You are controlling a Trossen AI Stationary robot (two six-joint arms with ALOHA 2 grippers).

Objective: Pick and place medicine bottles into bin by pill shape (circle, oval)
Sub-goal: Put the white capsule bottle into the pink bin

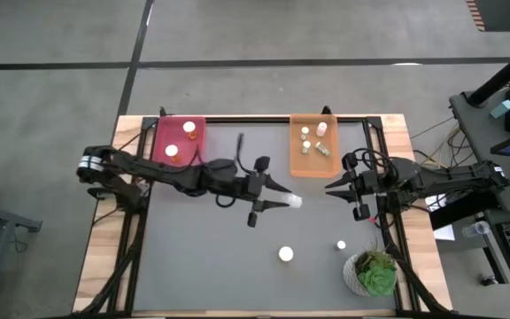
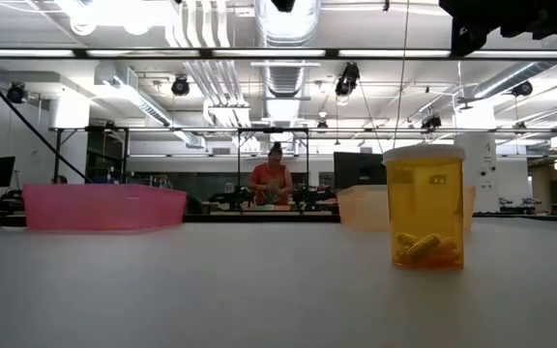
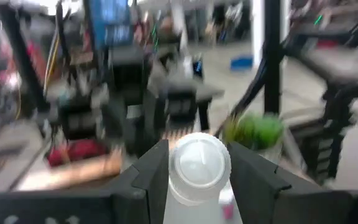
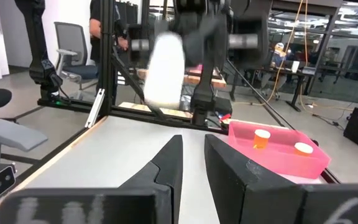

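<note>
1. From high above, my left gripper (image 1: 283, 202) is out over the middle of the table (image 1: 202, 266), and it is squeezed tight on a white-capped bottle (image 1: 295, 202). My right gripper (image 1: 333, 185) waits near the right edge, just in front of the orange bin (image 1: 296, 164). Its fingers sit close together with nothing between them. The pink bin (image 1: 159, 142) at the far left has two bottles in it. The orange bin at the far right has about four. Two more bottles (image 1: 286, 254) stand loose on the near part of the table, not far from the green plant (image 1: 377, 273). So I think the job is more than half done. The bottle I hold and the two loose ones are left.

2. From table height, a yellow bottle (image 2: 425, 206) stands close by, with long pills at the bottom, so I think it goes with the ovals. The pink bin (image 2: 103, 207) is far on the left. A person stands in the room behind the table.

3. My left wrist camera shows the white cap (image 3: 199, 160) snug between my two dark fingers (image 3: 153, 174).

4. My right wrist camera shows my own fingers (image 4: 166, 163) nearly together and empty. Across the table, my other arm holds its bottle (image 4: 165, 70) up in the air. The pink bin (image 4: 277, 155) shows two bottles inside.
</note>
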